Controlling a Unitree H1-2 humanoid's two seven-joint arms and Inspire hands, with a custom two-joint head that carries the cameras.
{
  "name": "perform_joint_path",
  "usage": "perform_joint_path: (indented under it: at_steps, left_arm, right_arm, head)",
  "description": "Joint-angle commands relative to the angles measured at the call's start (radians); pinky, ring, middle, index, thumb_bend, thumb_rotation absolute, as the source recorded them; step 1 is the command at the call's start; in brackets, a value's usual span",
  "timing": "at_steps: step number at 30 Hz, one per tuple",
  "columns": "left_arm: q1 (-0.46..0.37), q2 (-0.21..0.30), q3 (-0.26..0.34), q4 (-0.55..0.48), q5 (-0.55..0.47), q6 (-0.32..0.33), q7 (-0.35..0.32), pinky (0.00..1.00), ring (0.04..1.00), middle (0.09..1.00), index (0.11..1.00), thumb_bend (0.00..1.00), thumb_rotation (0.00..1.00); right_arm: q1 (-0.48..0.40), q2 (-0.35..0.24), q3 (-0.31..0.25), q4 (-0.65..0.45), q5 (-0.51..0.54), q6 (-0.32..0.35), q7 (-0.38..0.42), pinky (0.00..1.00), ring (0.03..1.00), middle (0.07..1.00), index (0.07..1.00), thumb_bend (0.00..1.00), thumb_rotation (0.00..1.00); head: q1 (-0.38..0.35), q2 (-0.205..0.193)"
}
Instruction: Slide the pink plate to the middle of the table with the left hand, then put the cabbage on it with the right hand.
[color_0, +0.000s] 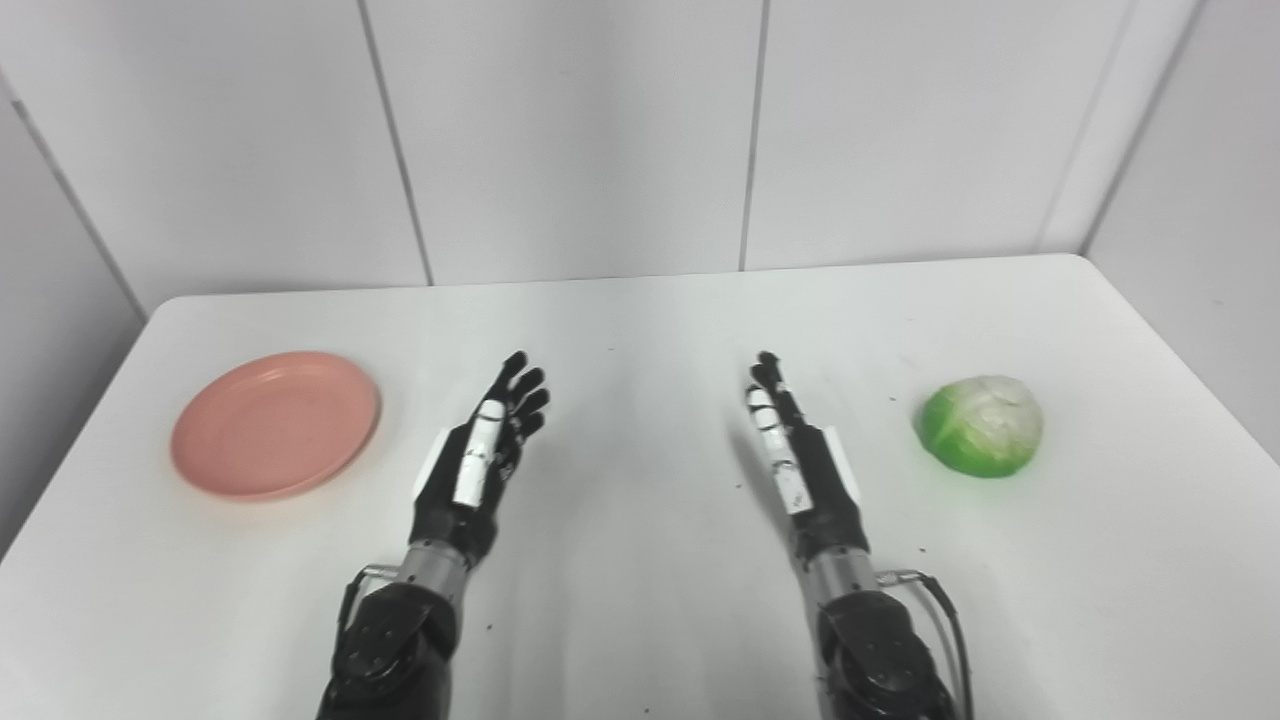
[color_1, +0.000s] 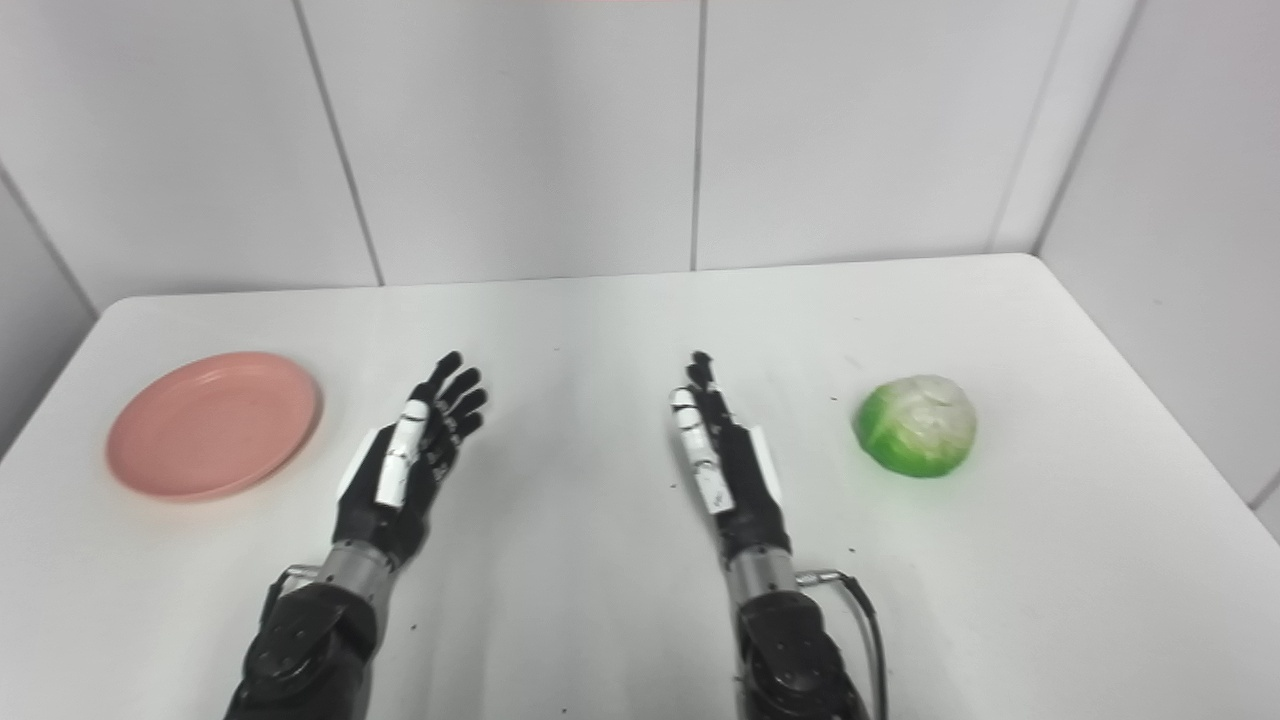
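Fingers on both black robot hands are stretched out straight and a little apart, holding nothing: the left hand (color_0: 487, 450) hovers or rests palm-inward over the white table (color_0: 640, 620) just right of the round, shallow pink plastic plate (color_0: 275, 423), and the right hand (color_0: 795, 455) stands edge-on nearer the middle, well apart from the pale green and white head of cabbage (color_0: 981, 425) at the table's right side. Nothing of the task looks done yet: the plate lies near the left edge, far from the centre, and it is empty. For the slide, the left hand would do best to reach across to the plate's far left rim, or lay flat fingers lightly on its inner face, and draw it rightward with steady, low pressure; pressing hard on the raised lip could tip the dish or make it skate away. The bare stretch between the two hands seems the natural stopping place. The right hand should probably wait clear of that path until the plate settles. The cabbage rests directly on the table, with no container under it.
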Motion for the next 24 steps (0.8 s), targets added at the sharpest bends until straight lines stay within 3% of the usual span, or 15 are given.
perform_joint_path:
  at_steps: [1,9,12,17,24]
  left_arm:
    - [0.047,-0.039,-0.017,0.054,0.008,-0.009,0.015,0.95,0.936,0.948,0.943,0.48,1.00]
    - [0.025,-0.102,-0.033,0.102,0.038,-0.033,0.052,0.95,0.941,0.951,0.945,0.46,1.00]
    - [0.012,-0.121,-0.037,0.130,0.056,-0.057,0.068,0.94,0.947,0.955,0.952,0.44,1.00]
    - [-0.003,-0.130,-0.042,0.162,0.079,-0.090,0.082,0.94,0.953,0.958,0.955,0.44,1.00]
    - [-0.002,-0.130,-0.041,0.145,0.079,-0.069,0.086,0.94,0.953,0.955,0.952,0.45,1.00]
  right_arm:
    - [0.004,-0.018,-0.012,-0.021,0.020,-0.004,0.017,0.98,0.944,0.964,0.980,0.19,1.00]
    - [0.010,-0.077,-0.030,-0.018,0.084,-0.027,0.078,1.00,0.979,0.992,1.000,0.18,1.00]
    - [0.009,-0.096,-0.030,-0.027,0.086,-0.027,0.093,1.00,0.980,0.988,0.999,0.16,1.00]
    - [0.003,-0.111,-0.028,-0.012,0.098,-0.059,0.111,1.00,0.986,0.986,0.987,0.14,1.00]
    - [0.001,-0.110,-0.035,-0.003,0.123,-0.059,0.127,1.00,0.996,1.000,1.000,0.14,1.00]
  head:
    - [0.086,-0.014]
    - [0.284,-0.049]
    - [0.324,-0.058]
    - [0.333,-0.060]
    - [0.336,-0.059]
